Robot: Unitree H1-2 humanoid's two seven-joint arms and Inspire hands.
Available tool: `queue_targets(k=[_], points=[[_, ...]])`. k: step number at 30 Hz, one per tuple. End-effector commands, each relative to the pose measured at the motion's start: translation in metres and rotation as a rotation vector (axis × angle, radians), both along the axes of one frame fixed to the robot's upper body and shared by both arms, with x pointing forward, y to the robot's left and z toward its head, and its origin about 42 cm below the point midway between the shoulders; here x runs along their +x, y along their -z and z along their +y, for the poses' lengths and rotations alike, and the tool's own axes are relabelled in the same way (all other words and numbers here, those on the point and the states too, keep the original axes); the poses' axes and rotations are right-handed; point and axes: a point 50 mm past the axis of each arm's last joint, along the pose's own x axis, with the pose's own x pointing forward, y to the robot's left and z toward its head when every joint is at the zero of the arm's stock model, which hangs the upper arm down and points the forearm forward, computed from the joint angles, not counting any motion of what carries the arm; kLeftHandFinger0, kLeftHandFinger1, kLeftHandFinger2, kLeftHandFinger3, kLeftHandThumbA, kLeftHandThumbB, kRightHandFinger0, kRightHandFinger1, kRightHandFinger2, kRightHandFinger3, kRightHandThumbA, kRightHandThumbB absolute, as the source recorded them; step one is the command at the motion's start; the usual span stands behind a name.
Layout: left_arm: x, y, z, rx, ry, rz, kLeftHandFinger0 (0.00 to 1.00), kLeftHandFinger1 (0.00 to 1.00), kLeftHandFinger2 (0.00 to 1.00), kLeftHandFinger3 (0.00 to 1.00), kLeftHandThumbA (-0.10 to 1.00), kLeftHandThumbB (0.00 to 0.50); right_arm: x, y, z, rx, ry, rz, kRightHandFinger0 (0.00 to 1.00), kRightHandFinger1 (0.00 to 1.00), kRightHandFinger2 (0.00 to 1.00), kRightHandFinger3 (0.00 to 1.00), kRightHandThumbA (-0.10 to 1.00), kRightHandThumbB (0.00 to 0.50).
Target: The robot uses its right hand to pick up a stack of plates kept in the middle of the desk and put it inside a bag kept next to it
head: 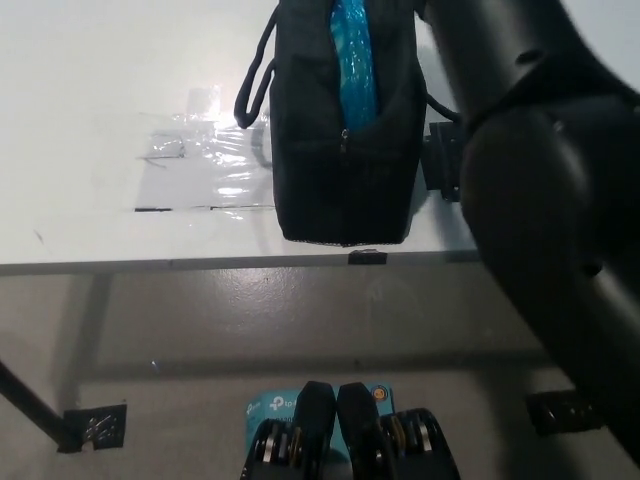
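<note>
While the black right arm (545,190) fills the right side, the blue plates (353,60) sit inside the open black bag (345,150).

That bag stands near the front edge of the white bench (90,120), its handle loop hanging on the left side beside a patch of clear tape (210,165). Whether the right hand is wide or closed, I cannot tell; it is out of sight above the bag.

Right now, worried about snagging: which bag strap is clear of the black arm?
The strap on the bag's left, looping over the tape; the other strap meets the arm.
</note>
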Motion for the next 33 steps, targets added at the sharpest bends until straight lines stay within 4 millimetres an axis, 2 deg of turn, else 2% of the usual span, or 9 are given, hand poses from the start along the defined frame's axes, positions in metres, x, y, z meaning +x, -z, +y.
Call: queue_targets(k=[1, 3, 6, 7, 10, 11, 16, 27, 33], points=[[-0.014, -0.006, 0.015, 0.056, 0.027, -0.022, 0.00, 0.07, 0.23, 0.26, -0.10, 0.500, -0.064, -0.031, -0.042, 0.173, -0.052, -0.314, 1.00, 1.00, 1.00, 1.00, 0.51, 0.309], [-0.014, -0.008, 0.014, 0.067, 0.040, -0.024, 0.00, 0.08, 0.24, 0.26, -0.10, 0.500, -0.084, 0.003, -0.055, 0.212, -0.084, -0.367, 0.96, 1.00, 1.00, 1.00, 0.50, 0.302], [-0.014, -0.008, 0.014, 0.068, 0.042, -0.025, 0.00, 0.08, 0.24, 0.26, -0.10, 0.500, -0.087, 0.006, -0.056, 0.211, -0.089, -0.372, 0.90, 1.00, 1.00, 1.00, 0.50, 0.297], [-0.011, -0.004, 0.014, 0.053, 0.031, -0.025, 0.00, 0.07, 0.23, 0.26, -0.10, 0.500, -0.124, 0.074, -0.083, 0.287, -0.160, -0.409, 1.00, 1.00, 1.00, 1.00, 0.54, 0.264], [-0.010, -0.004, 0.014, 0.041, 0.029, -0.029, 0.00, 0.04, 0.20, 0.23, -0.10, 0.500, -0.151, 0.123, -0.103, 0.352, -0.220, -0.412, 1.00, 1.00, 1.00, 1.00, 0.56, 0.259], [-0.008, -0.009, 0.015, 0.049, 0.041, -0.036, 0.00, 0.03, 0.19, 0.24, -0.10, 0.500, -0.172, 0.175, -0.121, 0.354, -0.246, -0.412, 1.00, 1.00, 1.00, 1.00, 0.59, 0.262], [-0.008, -0.008, 0.016, 0.054, 0.032, -0.028, 0.00, 0.03, 0.20, 0.25, -0.10, 0.500, -0.207, 0.243, -0.139, 0.411, -0.288, -0.332, 1.00, 1.00, 1.00, 1.00, 0.52, 0.244], [-0.003, -0.019, 0.027, 0.069, 0.035, -0.066, 0.00, 0.06, 0.22, 0.29, -0.10, 0.500, -0.259, 0.327, -0.162, 0.340, -0.312, -0.209, 1.00, 1.00, 1.00, 1.00, 0.57, 0.209], [-0.004, -0.018, 0.033, 0.071, 0.019, -0.055, 0.00, 0.06, 0.22, 0.28, -0.10, 0.500, -0.282, 0.340, -0.171, 0.317, -0.299, -0.175, 1.00, 1.00, 1.00, 1.00, 0.55, 0.193]])
